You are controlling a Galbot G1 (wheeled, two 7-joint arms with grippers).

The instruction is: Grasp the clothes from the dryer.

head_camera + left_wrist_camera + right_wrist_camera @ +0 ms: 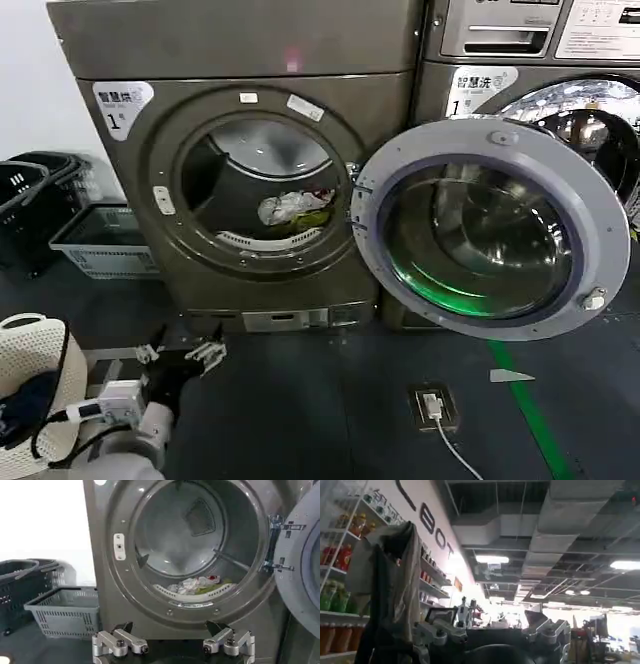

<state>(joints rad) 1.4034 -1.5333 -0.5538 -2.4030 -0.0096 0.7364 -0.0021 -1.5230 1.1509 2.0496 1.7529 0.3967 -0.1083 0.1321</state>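
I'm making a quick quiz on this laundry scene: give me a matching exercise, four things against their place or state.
Things:
1. clothes
2. dryer door
3. left claw
4. grey basket

Places or states:
A. swung open to the right
B. on the floor left of the dryer
C. low in the drum, near its front
D. open, low before the dryer

Pairs: 1-C, 2-A, 3-D, 4-B

The dryer (pixel 250 190) carries a white label (pixel 122 105) at its upper front corner, up and to the left of the left pincer (pixel 180 352); the figure "1" is legible, the characters above it are not. The neighbouring machine (pixel 530 60) bears a similar white label (pixel 480 88) with "1". Large dark letters "BOT" (pixel 436 527) stand on the wall above shelving, beyond the right pincer (pixel 492 632).
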